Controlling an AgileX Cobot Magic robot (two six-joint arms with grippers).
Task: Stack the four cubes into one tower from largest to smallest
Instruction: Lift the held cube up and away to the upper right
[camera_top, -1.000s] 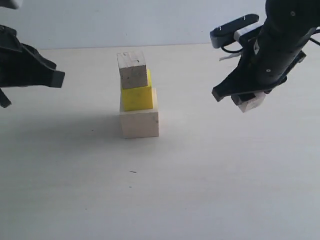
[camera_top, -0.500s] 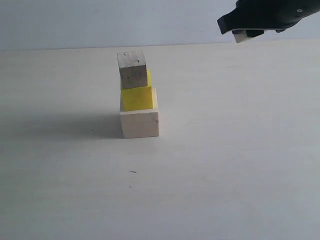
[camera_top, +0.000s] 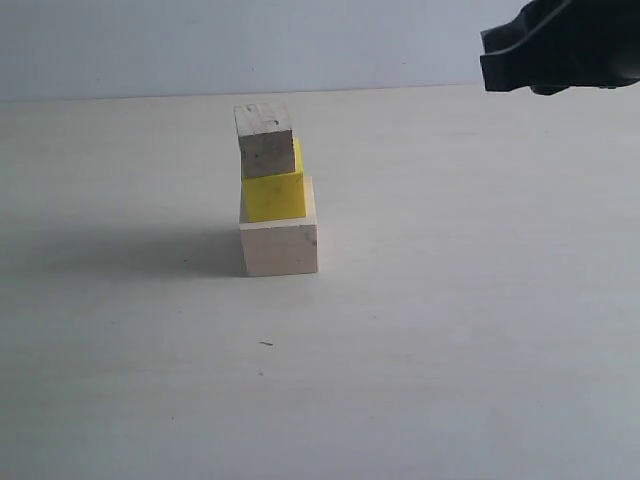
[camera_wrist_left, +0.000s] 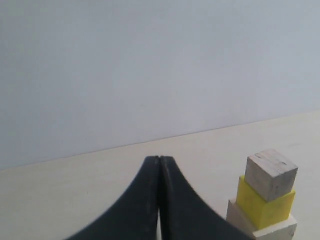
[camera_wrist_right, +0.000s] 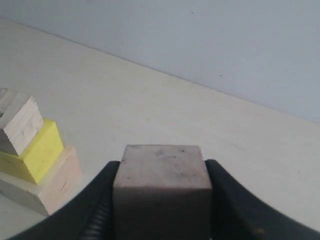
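- A large pale wooden cube (camera_top: 280, 247) is sitting on the pale worktop (camera_top: 460, 320), a little left of the middle of the exterior view, and is forming the base of the tower.
- A medium bright yellow cube (camera_top: 274, 196) is resting on top of it, set toward the left side of the pale cube's top face, so a strip of that face is showing on the right.
- One small bare wooden cube with a greyish tint (camera_top: 265, 140) is sitting on the yellow cube, turned slightly askew and reaching a touch past the yellow cube's left edge.
- These three cubes are standing as one column, with nothing touching them.
- The second small bare wooden cube (camera_wrist_right: 161, 192) is being held off the worktop: the right jaws are pinching it from both sides, one black finger (camera_wrist_right: 97, 210) pressing on each flank, as the right wrist view shows.
- In that view the three-cube column is lying well apart from the held cube.
- The right arm (camera_top: 565, 45) is hanging high at the upper right edge of the exterior view, above the worktop and well to the right of the column; the held cube is hidden there.
- The left jaws are pressed together with nothing between them, and the left wrist view is showing the column off to one side of the black fingertips (camera_wrist_left: 150, 200).
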